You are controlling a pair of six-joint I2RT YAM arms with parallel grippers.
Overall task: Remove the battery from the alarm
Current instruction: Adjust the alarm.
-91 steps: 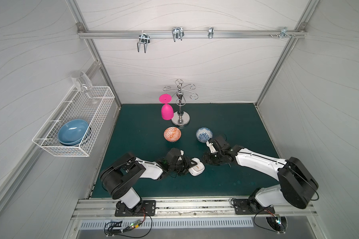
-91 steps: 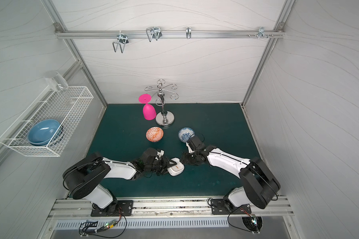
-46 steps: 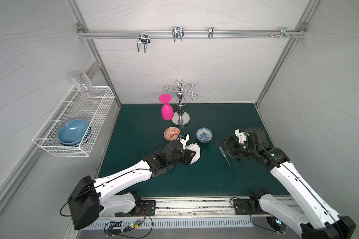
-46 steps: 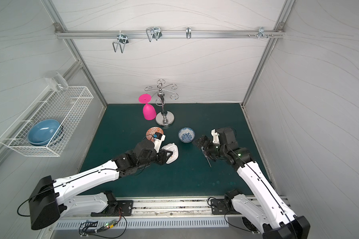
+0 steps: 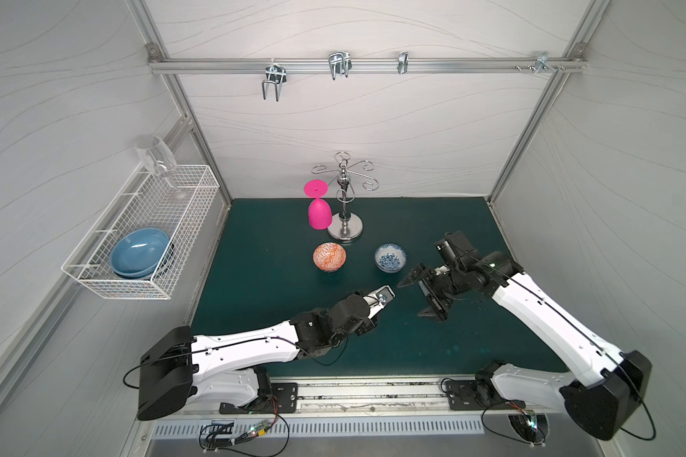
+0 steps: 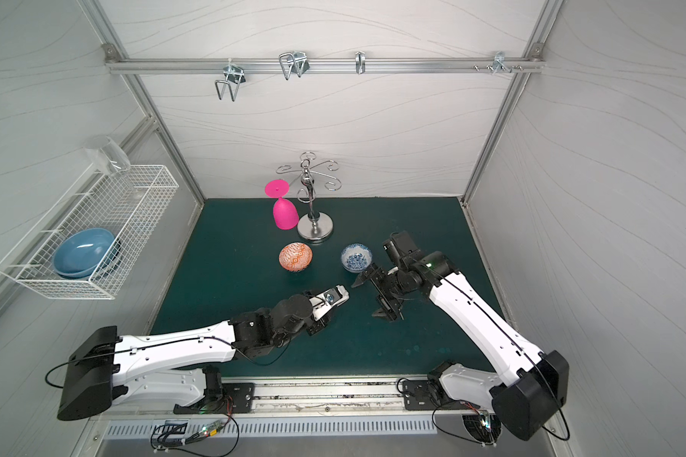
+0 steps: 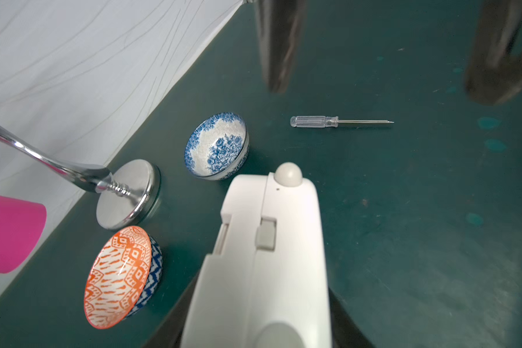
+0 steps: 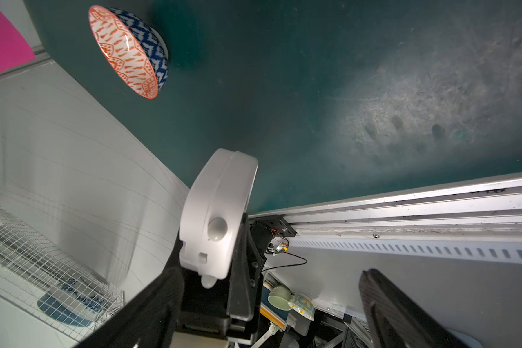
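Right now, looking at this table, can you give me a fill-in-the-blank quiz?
1. The left pincer grips the white ___.
2. The right pincer is open and holds ___.
3. The upside-down glass beside the stand is ___.
4. The basket on the wall holds a ___ bowl.

Missing words: alarm; nothing; pink; blue.

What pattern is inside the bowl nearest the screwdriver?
Blue flowers on white; bowl clearest in left wrist view.
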